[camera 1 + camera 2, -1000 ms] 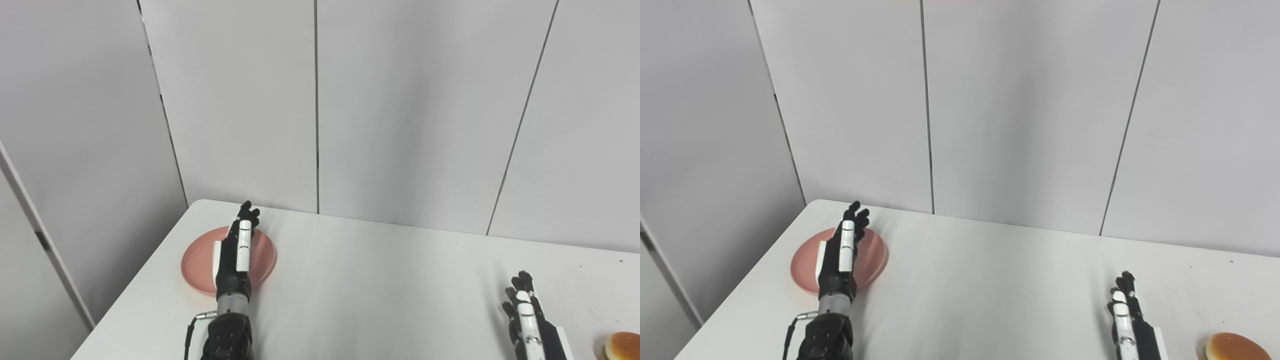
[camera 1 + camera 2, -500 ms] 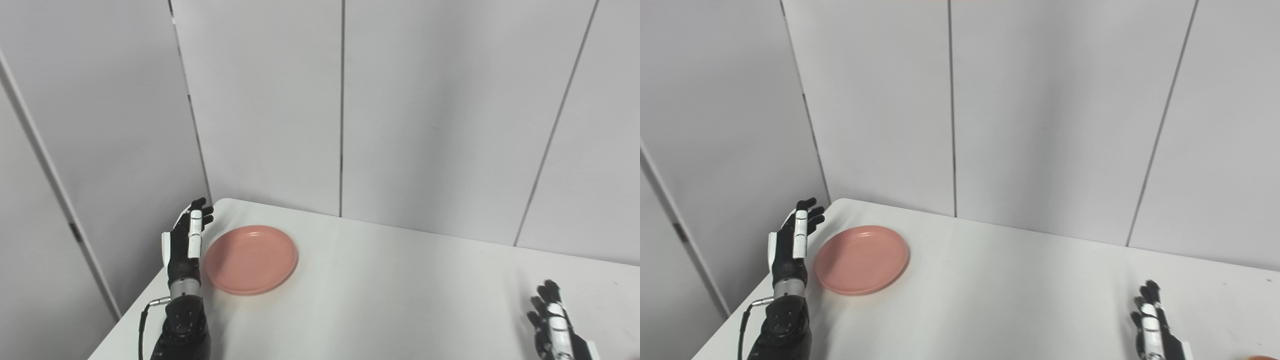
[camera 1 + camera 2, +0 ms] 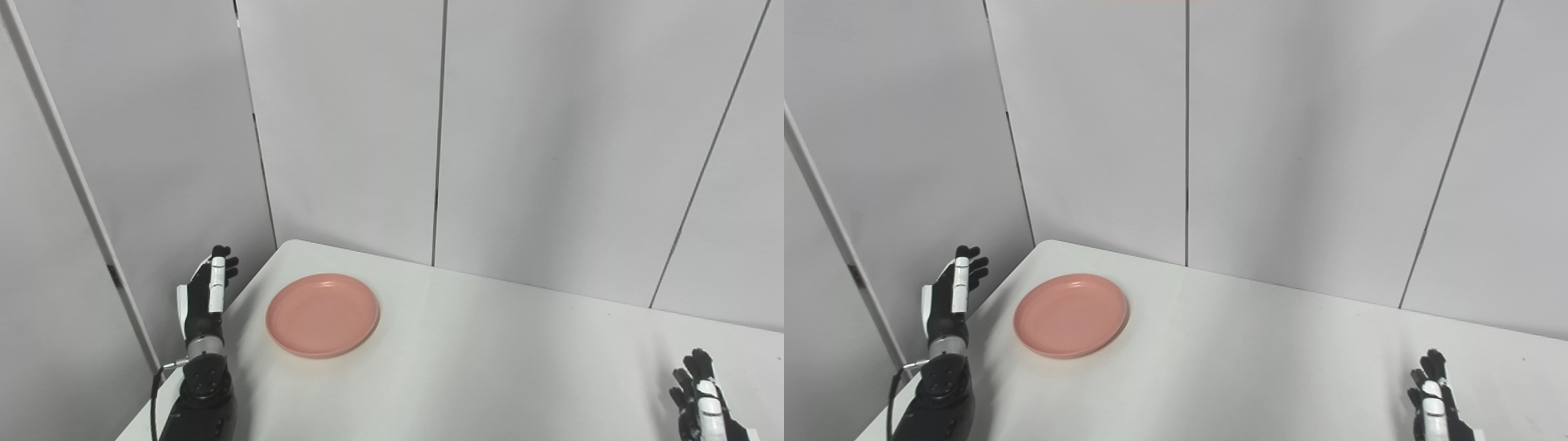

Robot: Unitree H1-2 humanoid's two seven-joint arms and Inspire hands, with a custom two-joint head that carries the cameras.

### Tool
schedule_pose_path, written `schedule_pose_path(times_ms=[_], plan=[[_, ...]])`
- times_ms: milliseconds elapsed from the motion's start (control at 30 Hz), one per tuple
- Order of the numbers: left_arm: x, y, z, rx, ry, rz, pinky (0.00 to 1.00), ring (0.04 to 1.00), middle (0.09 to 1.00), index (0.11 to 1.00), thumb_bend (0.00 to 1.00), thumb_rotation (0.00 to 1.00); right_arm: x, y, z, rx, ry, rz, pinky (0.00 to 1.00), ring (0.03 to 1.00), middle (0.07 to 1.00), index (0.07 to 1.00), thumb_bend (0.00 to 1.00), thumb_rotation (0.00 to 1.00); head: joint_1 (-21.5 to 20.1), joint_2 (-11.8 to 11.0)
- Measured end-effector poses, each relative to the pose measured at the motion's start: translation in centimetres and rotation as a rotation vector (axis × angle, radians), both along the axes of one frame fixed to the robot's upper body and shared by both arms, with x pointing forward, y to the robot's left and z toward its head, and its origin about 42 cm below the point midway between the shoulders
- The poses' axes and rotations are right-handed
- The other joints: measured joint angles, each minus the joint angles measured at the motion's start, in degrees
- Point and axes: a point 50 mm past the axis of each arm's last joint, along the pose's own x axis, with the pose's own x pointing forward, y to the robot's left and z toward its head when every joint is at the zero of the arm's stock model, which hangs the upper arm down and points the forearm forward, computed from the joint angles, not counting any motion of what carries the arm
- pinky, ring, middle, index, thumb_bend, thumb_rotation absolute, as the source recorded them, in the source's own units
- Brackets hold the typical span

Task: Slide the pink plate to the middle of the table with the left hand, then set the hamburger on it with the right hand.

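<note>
The pink plate [image 3: 323, 314] lies empty on the white table [image 3: 490, 367] near its far left corner. My left hand [image 3: 207, 296] is open, fingers up and apart, held over the table's left edge, left of the plate and not touching it. My right hand [image 3: 703, 404] is open at the lower right, fingers pointing up, holding nothing. The plate [image 3: 1070, 314], left hand [image 3: 950, 296] and right hand [image 3: 1431, 397] also show in the right eye view. The hamburger is out of view.
Grey wall panels [image 3: 441, 135] stand right behind the table's far edge. The table's left edge [image 3: 245, 294] runs close beside the plate, with a drop to the floor beyond it.
The camera has turned left, so the hamburger has left the picture. My left hand moved left from above the plate to beside it, past the table's left edge. The plate stays put.
</note>
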Motion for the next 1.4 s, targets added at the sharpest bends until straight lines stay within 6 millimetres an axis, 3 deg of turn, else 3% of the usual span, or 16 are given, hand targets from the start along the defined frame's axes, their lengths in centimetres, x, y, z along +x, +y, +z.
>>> schedule_pose_path(times_ms=[167,433,667,800,967,1133,1267,1400], plan=[[0.4,-0.3,-1.3,-0.048,0.035,-0.027,0.84,0.785,0.764,0.751,0.79,1.00,0.0,0.0,0.0,0.001,0.000,-0.003,1.00,0.981,0.991,0.987,0.44,0.95,0.1,0.2],[1.2,-1.2,-1.4,-0.112,0.002,-0.066,0.82,0.791,0.775,0.770,0.80,1.00,-0.1,-0.1,0.0,-0.004,-0.001,-0.009,1.00,0.986,0.991,0.985,0.45,0.95,0.3,0.4],[1.6,-2.2,-1.6,-0.125,-0.005,-0.098,0.89,0.804,0.781,0.774,0.82,1.00,-0.4,-0.1,0.4,0.001,-0.015,-0.016,1.00,0.976,0.992,0.975,0.44,0.96,0.1,0.8],[2.0,-2.6,-1.8,-0.133,-0.014,-0.115,0.83,0.794,0.780,0.772,0.82,1.00,-0.4,-0.1,0.6,-0.013,-0.022,-0.016,1.00,0.979,0.997,0.990,0.45,0.98,-0.1,0.8],[2.3,-3.0,-2.1,-0.119,-0.009,-0.155,0.87,0.815,0.793,0.784,0.82,1.00,-0.5,0.0,0.6,-0.014,-0.022,-0.016,1.00,0.981,0.995,0.968,0.44,0.95,-0.3,0.9],[2.5,-3.5,-2.3,-0.154,-0.021,-0.184,0.84,0.826,0.801,0.790,0.84,1.00,-0.5,0.1,0.6,-0.008,-0.022,-0.015,1.00,0.976,0.985,0.972,0.43,0.96,-0.4,1.1],[3.1,-5.4,-2.2,-0.165,-0.032,-0.258,0.79,0.792,0.775,0.770,0.85,1.00,-0.5,0.1,0.7,-0.007,-0.017,-0.017,1.00,0.978,0.985,0.962,0.40,0.98,-0.6,1.1],[4.3,-8.6,-2.0,-0.248,-0.073,-0.332,0.79,0.795,0.777,0.766,0.89,0.98,-0.5,0.5,0.7,-0.002,-0.017,-0.016,1.00,0.993,0.995,0.977,0.40,0.99,-0.7,1.1]])
